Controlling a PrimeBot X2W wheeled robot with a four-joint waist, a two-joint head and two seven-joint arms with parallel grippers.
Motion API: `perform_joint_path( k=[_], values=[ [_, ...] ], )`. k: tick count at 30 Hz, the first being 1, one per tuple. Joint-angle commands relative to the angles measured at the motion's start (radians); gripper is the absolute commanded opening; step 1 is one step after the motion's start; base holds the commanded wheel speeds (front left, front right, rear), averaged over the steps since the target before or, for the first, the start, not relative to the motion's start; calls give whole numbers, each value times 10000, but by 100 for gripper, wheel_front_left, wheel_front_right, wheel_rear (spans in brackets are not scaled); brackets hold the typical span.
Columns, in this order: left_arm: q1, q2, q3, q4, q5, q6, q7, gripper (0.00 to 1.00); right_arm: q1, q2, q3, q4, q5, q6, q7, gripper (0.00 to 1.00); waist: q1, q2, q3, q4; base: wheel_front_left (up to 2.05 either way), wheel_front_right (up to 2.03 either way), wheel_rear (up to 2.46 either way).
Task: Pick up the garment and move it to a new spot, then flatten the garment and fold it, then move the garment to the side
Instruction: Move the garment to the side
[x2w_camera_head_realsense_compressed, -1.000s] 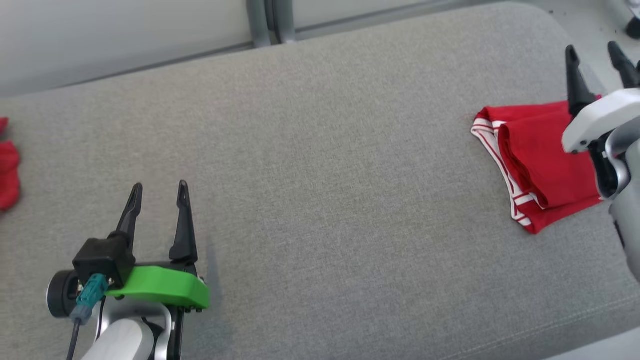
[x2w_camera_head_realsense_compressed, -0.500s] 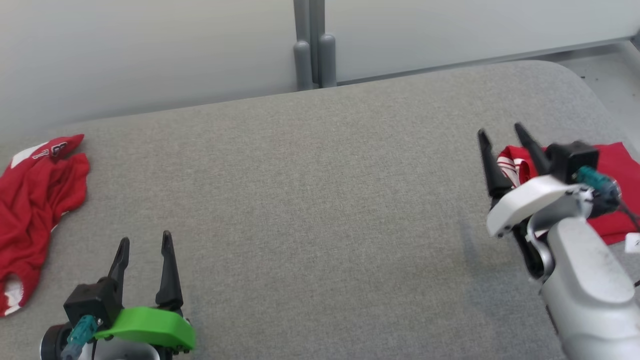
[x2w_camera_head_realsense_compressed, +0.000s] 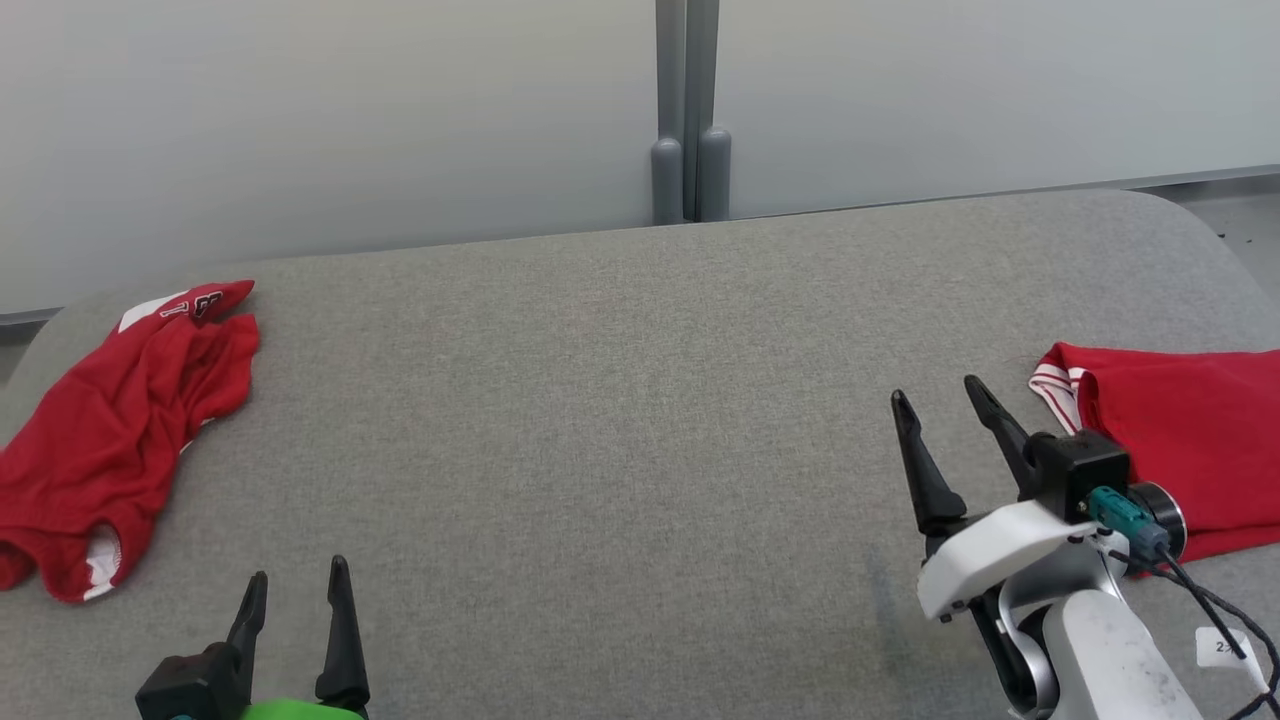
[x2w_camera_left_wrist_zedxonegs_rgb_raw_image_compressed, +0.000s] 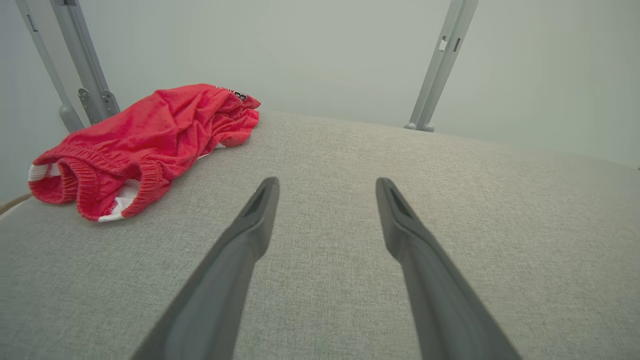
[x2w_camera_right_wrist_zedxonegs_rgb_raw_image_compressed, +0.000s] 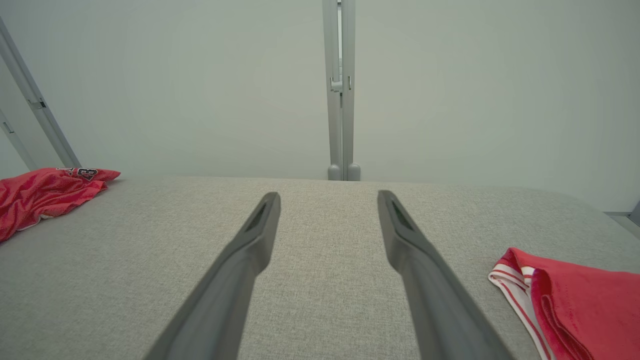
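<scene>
A crumpled red garment (x2w_camera_head_realsense_compressed: 110, 430) with white trim and a printed number lies at the far left of the grey padded table (x2w_camera_head_realsense_compressed: 600, 420). It also shows in the left wrist view as the crumpled garment (x2w_camera_left_wrist_zedxonegs_rgb_raw_image_compressed: 150, 140), up and to the left of my left gripper (x2w_camera_left_wrist_zedxonegs_rgb_raw_image_compressed: 327, 182), and far left as the crumpled garment (x2w_camera_right_wrist_zedxonegs_rgb_raw_image_compressed: 45, 192). A folded red garment (x2w_camera_head_realsense_compressed: 1190, 450) with white stripes lies flat at the right edge; the folded garment (x2w_camera_right_wrist_zedxonegs_rgb_raw_image_compressed: 580, 300) sits right of my right gripper (x2w_camera_right_wrist_zedxonegs_rgb_raw_image_compressed: 328, 195). My left gripper (x2w_camera_head_realsense_compressed: 295, 580) and right gripper (x2w_camera_head_realsense_compressed: 937, 392) are both open and hold nothing.
A pale wall with a grey upright post (x2w_camera_head_realsense_compressed: 690, 110) stands just behind the table's far edge. The table corner rounds off at the far right, with floor (x2w_camera_head_realsense_compressed: 1245, 205) beyond it. Bare grey fabric spans the stretch between the two garments.
The head camera has swung left and tilted up, bringing the crumpled garment into view. My right gripper has drawn back leftward off the folded garment. Both grippers stayed open.
</scene>
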Motion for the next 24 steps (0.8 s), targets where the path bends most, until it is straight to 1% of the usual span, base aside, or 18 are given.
perform_joint_path(
  k=[1,4,7,11,19,24],
  values=[
    [125,-37,87,-21,53,-44,-73,100,216,35,-26,-187,-97,-1,31,100,1,47,-77,87,0,0,0],
    [186,-109,89,-47,192,-75,-86,100,644,76,-55,-624,-224,-3,148,100,1,47,-124,167,0,0,0],
    [122,-237,76,-53,331,-103,-94,100,989,96,-27,-988,105,-1,166,100,1,47,-160,223,0,0,0],
    [-109,-385,20,-1,493,-252,-77,100,1349,97,-196,-1308,410,-1,136,100,1,47,-157,296,0,0,0],
    [-239,-522,127,231,768,-506,-73,100,1603,100,-200,-1562,641,-1,179,100,1,47,-153,238,0,0,0],
    [-198,-599,203,303,876,-551,-73,100,1668,101,-183,-1594,697,-1,211,100,1,47,-162,235,0,0,0]
  ],
)
